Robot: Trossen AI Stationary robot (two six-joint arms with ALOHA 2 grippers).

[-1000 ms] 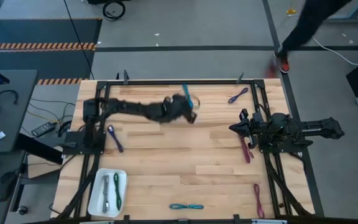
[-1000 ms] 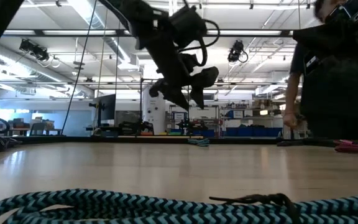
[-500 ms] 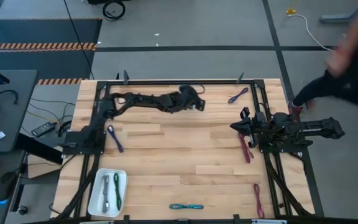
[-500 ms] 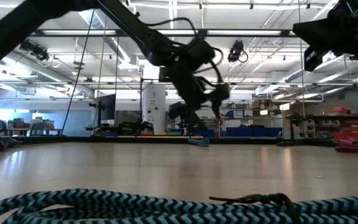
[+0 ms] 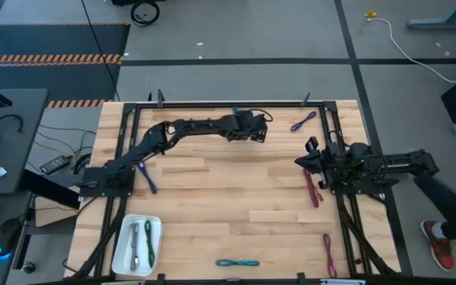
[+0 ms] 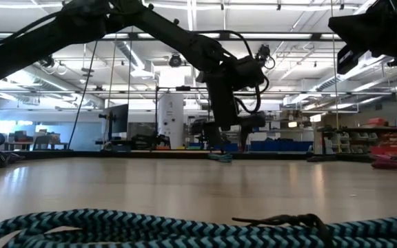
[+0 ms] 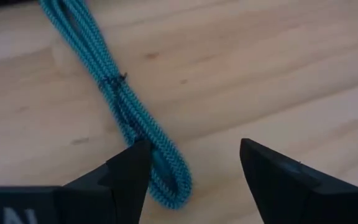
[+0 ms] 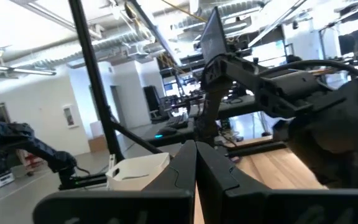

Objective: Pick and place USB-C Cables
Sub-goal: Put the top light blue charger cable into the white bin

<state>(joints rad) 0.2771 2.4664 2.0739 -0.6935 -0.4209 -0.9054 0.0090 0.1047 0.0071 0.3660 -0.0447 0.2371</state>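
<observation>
Near edge, 6 o'clock: a teal cable (image 5: 237,262) is lying alone on the wood, filling the foreground of the low view (image 6: 150,226).
White tray (image 5: 124,235), 7 o'clock: it is already holding a grey and a green bundle (image 5: 147,241).
Magenta cables, 4 o'clock: one (image 5: 328,253) is lying near the edge, another (image 5: 313,188) just beside the right arm's base.
Right gripper (image 5: 299,162), 3 o'clock: it is waiting above the table with its fingers pressed together.
Purple cable (image 5: 146,176), 9 o'clock: it is lying beside the left arm's base.
Left gripper (image 5: 261,132), 12 o'clock: it is hanging low with its fingers spread apart.
Target teal bundle (image 7: 129,102): its looped end is sitting just inside one fingertip (image 7: 132,171), off centre.
Doing it well: the loop probably needs centring between the fingers before descending and closing below the small black tie (image 7: 110,79), so both strands are caught.
Far purple cable (image 5: 302,120), 1 o'clock: it is lying untouched.
</observation>
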